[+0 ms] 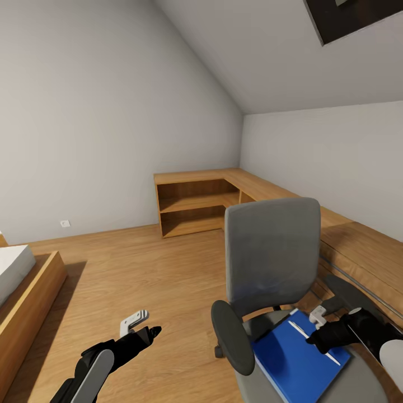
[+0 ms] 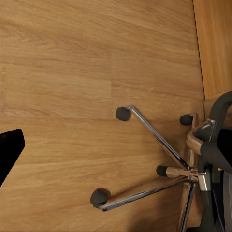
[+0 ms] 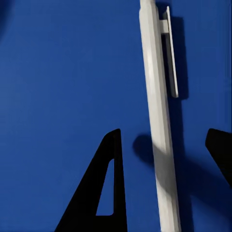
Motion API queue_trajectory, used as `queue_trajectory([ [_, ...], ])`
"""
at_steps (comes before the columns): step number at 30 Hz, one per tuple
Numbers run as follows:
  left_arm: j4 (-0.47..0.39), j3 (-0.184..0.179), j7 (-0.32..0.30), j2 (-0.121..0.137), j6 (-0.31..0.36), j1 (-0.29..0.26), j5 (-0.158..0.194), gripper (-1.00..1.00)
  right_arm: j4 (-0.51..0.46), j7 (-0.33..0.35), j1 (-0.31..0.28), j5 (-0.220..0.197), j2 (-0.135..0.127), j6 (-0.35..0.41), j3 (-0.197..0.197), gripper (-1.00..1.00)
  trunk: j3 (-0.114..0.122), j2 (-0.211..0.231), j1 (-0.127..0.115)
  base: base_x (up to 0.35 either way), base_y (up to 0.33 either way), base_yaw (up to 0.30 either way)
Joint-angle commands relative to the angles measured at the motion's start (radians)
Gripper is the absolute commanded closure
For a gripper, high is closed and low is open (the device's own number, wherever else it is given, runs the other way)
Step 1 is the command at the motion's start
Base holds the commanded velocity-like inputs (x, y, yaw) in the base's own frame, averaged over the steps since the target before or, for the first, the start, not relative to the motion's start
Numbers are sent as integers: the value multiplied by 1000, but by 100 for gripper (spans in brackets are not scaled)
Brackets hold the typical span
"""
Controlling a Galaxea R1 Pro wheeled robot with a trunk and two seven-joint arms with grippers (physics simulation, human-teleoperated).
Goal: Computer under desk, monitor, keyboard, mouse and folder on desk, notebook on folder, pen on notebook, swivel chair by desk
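Note:
The grey swivel chair [image 1: 271, 252] stands on the wood floor at the lower right of the head view. A bright blue folder [image 1: 291, 358] lies flat on its seat. On the folder rests a thin white pen [image 1: 299, 330]. My right gripper [image 1: 314, 338] hovers just over the pen, open. In the right wrist view the pen [image 3: 154, 87] runs between the two black fingers on the blue folder [image 3: 58, 72]. My left gripper [image 1: 146, 334] hangs open over the floor left of the chair. The left wrist view looks down on the chair's metal star base [image 2: 154, 140].
A low light-wood L-shaped cabinet [image 1: 196, 196] runs along the far wall and down the right side behind the chair. A wooden bed frame [image 1: 28, 302] sits at the left edge. Bare plank floor [image 1: 140, 268] lies between them. A skylight [image 1: 352, 17] is overhead.

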Motion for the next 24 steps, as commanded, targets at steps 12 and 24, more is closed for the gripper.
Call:
queue_trajectory([
  [12, -1, -2, 10, 2, 1, -1, 10, -100, 12, 10, 1, -4, 3, 13, 11, 100, -1, 0, 0, 0, 0, 0],
  [24, -1, -2, 10, 2, 1, -1, 10, -100, 12, 10, 1, -4, 10, 16, 11, 100, -1, 0, 0, 0, 0, 0],
])
